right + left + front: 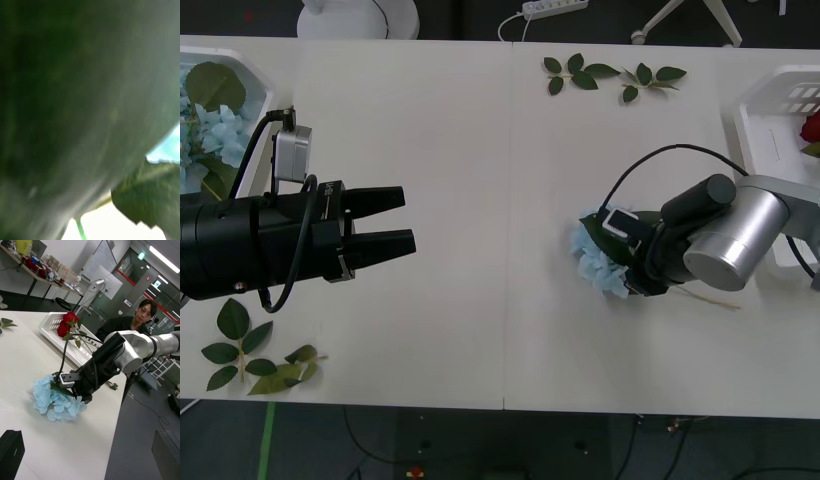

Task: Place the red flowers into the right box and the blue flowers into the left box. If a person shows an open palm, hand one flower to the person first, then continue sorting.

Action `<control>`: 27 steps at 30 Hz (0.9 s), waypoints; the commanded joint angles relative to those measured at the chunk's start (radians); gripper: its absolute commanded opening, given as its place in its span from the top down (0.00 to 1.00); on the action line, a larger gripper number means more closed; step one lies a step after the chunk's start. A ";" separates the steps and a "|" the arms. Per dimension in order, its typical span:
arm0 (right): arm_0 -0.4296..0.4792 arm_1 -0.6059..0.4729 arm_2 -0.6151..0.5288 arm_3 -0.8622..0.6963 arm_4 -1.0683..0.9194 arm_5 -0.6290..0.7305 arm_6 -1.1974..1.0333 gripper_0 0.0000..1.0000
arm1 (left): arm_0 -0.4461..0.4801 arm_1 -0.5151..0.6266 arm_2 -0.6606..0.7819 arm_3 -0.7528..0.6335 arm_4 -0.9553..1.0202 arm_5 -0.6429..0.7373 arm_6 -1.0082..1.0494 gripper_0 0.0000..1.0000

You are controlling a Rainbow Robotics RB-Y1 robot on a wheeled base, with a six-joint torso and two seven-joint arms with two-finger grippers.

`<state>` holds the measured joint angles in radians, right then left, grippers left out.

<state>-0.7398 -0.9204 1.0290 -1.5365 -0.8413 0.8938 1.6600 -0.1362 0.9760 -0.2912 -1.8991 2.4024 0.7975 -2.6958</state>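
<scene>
A blue flower [592,262] lies on the white table right of centre, its thin stem trailing toward the right. My right gripper [624,262] is pressed down into the flower's leaves; from the left wrist view it [77,390] is down at the stem, right behind the blue head [56,404]. A dark leaf fills the right wrist view, with a patch of blue petals [170,148] at its edge. The left gripper [392,222] hovers open and empty at the table's left. The left box [252,60] holds blue flowers [205,130]. The right box [765,115] holds red flowers [67,323].
Green leaf sprigs lie at the table's far middle [610,75] and at its near left corner [255,360]. The table's front edge runs close below the left arm. The right box [52,324] stands behind the right arm.
</scene>
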 commanded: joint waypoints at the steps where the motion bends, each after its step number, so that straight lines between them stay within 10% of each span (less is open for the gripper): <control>1: 0.004 0.032 0.023 0.018 0.034 -0.030 0.000 0.00 | -0.034 0.041 -0.008 -0.032 0.015 -0.012 -0.009 0.00; 9: 0.004 0.034 0.043 0.016 0.048 -0.033 0.014 0.02 | -0.034 0.041 -0.008 -0.032 0.015 -0.012 -0.009 0.00; 17: 0.004 0.034 0.056 0.039 0.053 -0.045 0.017 0.72 | -0.034 0.041 -0.008 -0.032 0.015 -0.012 -0.009 0.00; 22: 0.004 0.035 0.066 0.059 0.053 -0.075 0.017 1.00 | -0.034 0.041 -0.008 -0.032 0.015 -0.012 -0.009 0.00; 27: 0.004 0.031 0.065 0.059 0.045 -0.076 0.017 1.00 | -0.034 0.041 -0.008 -0.032 0.015 -0.012 -0.009 0.00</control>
<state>-0.7399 -0.9040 1.0682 -1.5100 -0.8048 0.8250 1.6609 -0.1362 0.9763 -0.2912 -1.8992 2.4024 0.7975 -2.6958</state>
